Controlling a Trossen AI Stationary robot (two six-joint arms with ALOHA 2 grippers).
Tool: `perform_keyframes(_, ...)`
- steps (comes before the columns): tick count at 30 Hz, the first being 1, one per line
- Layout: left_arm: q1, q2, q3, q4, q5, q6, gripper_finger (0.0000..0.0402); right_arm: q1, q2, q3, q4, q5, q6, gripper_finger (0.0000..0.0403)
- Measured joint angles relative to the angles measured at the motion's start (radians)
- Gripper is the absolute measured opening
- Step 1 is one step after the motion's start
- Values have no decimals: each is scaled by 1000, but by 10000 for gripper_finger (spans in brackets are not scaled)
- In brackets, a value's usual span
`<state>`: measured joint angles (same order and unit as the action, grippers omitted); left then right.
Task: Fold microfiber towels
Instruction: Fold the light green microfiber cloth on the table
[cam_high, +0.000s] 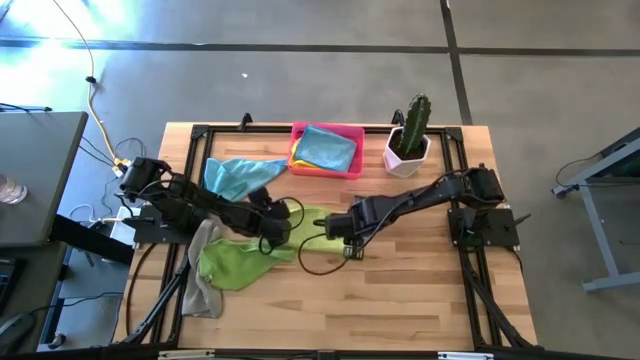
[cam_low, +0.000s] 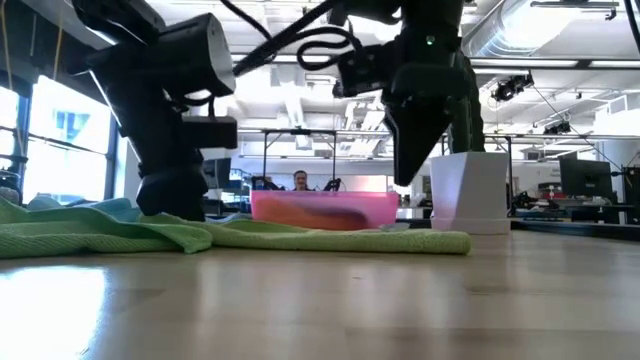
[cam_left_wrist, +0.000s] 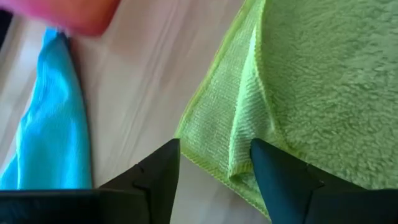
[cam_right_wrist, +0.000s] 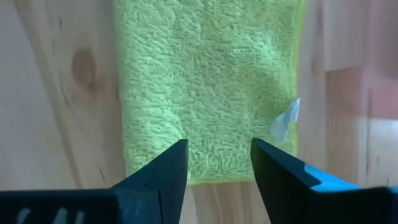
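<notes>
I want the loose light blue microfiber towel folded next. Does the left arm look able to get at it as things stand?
Probably yes. The loose light blue microfiber towel lies spread on the bare wooden table on the left arm's side, nothing on top of it. The left gripper stands open over the lime green microfiber towel, holding nothing.

1 towel (cam_high: 250, 258) lies mid-table; behind it a tray (cam_high: 327, 150), perhaps holding 2 more.
</notes>
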<state>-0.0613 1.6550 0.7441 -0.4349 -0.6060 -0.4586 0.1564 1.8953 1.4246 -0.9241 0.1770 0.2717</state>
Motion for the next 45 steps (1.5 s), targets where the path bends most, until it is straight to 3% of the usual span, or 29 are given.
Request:
perform_keyframes(6,10,0,0,-7,9,5,196,52,0,0,32,84,123,169)
perform_keyframes(11,2,-12,0,-13,59,35,196,102,0,-6,-56,165,251,169)
perform_keyframes(16,2,-31,1,-22,114,88,196,133,-66,-163,-21,179,378,169)
perform_keyframes(22,2,-67,39,-59,71,156,196,160,-258,-474,346,167,520,169)
perform_keyframes(26,3,-71,76,-78,37,253,196,160,-353,-678,650,250,704,169)
perform_keyframes(31,2,-70,79,-61,219,332,196,151,-345,-827,1065,405,836,169)
perform_keyframes(34,2,-70,79,-2,269,452,195,129,-313,-833,1150,437,875,169)
perform_keyframes(38,0,-73,80,97,292,537,195,99,-248,-764,1152,399,796,169)
perform_keyframes(45,17,-66,80,158,443,510,195,49,-148,-667,1058,309,753,169)
